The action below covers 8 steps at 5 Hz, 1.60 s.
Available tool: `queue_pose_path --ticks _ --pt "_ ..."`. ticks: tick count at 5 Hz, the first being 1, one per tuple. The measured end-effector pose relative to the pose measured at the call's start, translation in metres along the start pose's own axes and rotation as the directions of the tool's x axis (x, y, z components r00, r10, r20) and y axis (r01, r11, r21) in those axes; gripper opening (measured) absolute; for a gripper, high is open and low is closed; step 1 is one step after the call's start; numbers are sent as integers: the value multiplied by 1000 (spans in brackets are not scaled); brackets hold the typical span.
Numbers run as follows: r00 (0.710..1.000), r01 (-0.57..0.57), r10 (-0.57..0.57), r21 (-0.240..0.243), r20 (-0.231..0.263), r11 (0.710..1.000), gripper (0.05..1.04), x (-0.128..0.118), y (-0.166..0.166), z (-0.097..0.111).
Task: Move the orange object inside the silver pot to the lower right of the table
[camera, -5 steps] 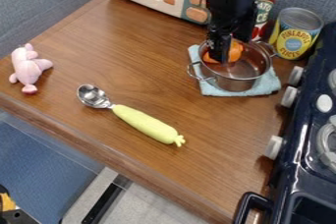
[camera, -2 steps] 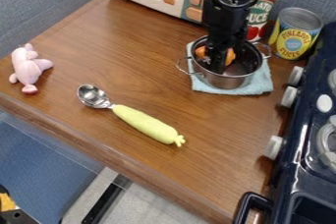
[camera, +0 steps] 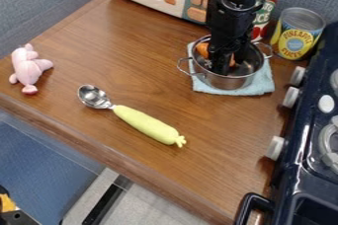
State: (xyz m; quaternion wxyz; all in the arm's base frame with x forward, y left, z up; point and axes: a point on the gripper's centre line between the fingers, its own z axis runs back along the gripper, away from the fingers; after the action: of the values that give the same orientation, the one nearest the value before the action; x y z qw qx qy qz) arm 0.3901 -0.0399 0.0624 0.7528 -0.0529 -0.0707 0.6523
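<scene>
The rounded orange object (camera: pixel 202 50) lay inside the round silver metal pot (camera: pixel 228 82), partly hidden behind the black two-finger pincer (camera: pixel 221 65), which hung down into the pot, presumably to get a hold below the rim. Whether it was apart, together or clamped on the object, I could not tell. The pot sat on a folded pale blue cloth (camera: pixel 265 80), which perhaps kept it off the brown wooden worktop (camera: pixel 218 169). The wall called for a straight lift, I judged, since a sideways pull might have dragged pot and cloth along

From the pot, the cream-and-teal toy microwave (camera: pixel 151 1) stood at eleven o'clock, and the red-labelled can (camera: pixel 261 24) and yellow-labelled can (camera: pixel 297 34) around one and two, leaving little room behind. The silver scoop with a pale green handle (camera: pixel 148 126) lay at eight, the pink soft toy (camera: pixel 27 68) at nine. The goal was towards five or six; the dark blue toy stove (camera: pixel 297 169), its white knobs jutting over that side, could have caught a wide swing
</scene>
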Motion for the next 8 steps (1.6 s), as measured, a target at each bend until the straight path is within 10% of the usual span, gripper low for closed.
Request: queue_pose_path --ticks 4,8 --pt "990 137 -140 -114 -18 984 638 -30 36 81" --pt "946 325 -325 21 2 945 638 -103 140 17"
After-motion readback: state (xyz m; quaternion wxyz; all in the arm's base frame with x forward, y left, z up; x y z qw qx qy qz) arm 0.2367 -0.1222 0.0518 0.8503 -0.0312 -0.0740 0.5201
